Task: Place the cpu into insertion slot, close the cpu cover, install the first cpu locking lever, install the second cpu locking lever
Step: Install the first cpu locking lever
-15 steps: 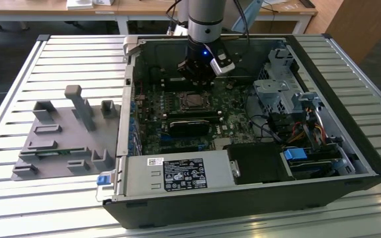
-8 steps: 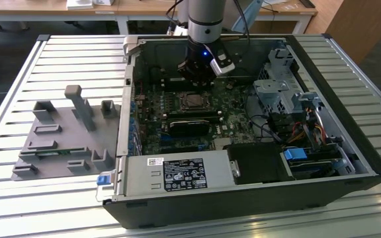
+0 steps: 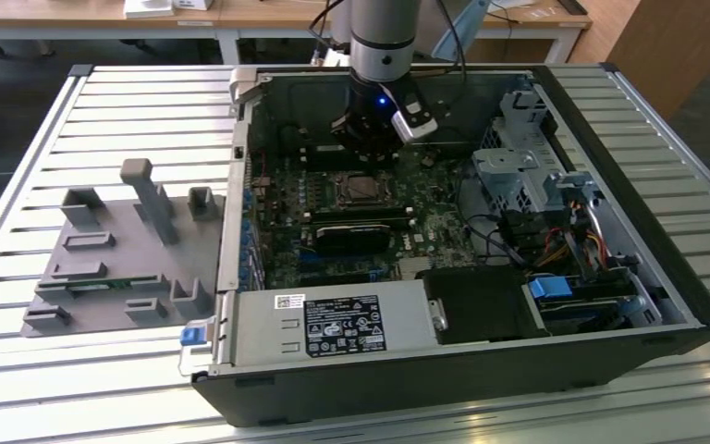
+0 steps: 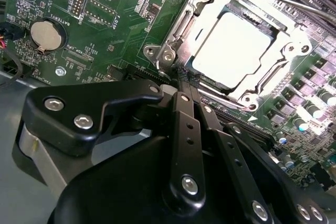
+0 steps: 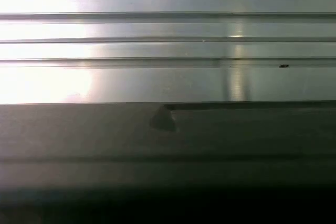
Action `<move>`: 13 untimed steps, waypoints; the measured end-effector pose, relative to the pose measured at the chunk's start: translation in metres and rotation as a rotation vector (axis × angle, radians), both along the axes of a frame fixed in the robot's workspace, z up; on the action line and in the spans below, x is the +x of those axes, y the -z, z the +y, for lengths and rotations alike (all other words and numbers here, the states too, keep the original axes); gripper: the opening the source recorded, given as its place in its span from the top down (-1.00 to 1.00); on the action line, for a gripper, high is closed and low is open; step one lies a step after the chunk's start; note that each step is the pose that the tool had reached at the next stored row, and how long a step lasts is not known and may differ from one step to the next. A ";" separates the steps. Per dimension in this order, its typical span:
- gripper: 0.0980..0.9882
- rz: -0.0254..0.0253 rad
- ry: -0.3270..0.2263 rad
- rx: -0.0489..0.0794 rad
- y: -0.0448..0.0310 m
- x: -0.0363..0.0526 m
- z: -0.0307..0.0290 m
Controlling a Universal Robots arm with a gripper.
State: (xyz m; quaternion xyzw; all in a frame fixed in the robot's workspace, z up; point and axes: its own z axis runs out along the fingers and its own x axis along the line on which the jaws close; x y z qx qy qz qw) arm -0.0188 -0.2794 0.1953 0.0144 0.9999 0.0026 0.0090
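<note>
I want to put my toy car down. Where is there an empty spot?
The slatted table is bare behind the grey holder tray, and along the near edge in front of the computer case. Inside the case it is crowded, with the gripper by the chip socket.

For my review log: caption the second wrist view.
Gripper shut, tips beside the cpu cover lying over the cpu.

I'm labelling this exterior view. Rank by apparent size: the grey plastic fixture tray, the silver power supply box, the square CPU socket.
1. Grey plastic fixture tray, largest.
2. Silver power supply box with the label, somewhat smaller, though it sits nearer the camera.
3. Square silver-rimmed CPU socket, clearly smallest.
</note>
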 end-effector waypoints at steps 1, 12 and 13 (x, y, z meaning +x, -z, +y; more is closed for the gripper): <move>0.98 -0.0002 0.000 0.001 0.0001 0.0000 0.0002; 0.98 -0.0005 0.000 0.004 -0.0095 0.0001 0.0004; 0.98 -0.0003 0.000 0.004 -0.0118 0.0001 0.0003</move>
